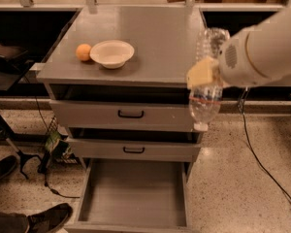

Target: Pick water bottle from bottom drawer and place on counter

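Nothing here can be read: no word, brand, number or sign. The only label is the thin band around the water bottle (205,108), and its faint red and blue marks are too blurred to make out. The bottle hangs cap-down in the gripper (203,74), fingers clamped on it, at the right, seen against the near right corner of the counter (160,47).
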`<state>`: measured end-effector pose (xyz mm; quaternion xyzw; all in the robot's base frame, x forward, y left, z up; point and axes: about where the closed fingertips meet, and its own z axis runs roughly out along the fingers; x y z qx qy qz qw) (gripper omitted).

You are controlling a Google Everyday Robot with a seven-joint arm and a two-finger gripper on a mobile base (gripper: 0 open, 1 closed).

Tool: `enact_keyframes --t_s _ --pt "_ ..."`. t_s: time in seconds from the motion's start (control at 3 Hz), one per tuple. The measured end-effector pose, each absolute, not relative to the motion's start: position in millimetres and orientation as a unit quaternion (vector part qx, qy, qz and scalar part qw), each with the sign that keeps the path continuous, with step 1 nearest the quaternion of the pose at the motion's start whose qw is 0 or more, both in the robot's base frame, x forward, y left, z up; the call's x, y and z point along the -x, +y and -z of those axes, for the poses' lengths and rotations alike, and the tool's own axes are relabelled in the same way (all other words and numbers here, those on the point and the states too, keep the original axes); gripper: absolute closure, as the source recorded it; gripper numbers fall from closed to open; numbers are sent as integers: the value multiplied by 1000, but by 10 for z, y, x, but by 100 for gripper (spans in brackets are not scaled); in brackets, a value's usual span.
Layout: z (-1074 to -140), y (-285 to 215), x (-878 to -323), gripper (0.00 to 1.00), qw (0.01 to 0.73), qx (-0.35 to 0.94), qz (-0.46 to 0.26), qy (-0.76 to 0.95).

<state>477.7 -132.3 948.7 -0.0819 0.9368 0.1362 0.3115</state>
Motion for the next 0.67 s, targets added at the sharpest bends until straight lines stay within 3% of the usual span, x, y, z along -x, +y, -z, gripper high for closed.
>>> enact_keyframes --t_s 0.33,0.67 --pt "-10150 -935 -5000 100 346 107 -156 919" --pt "-10150 -935 -5001 100 346 107 -156 919"
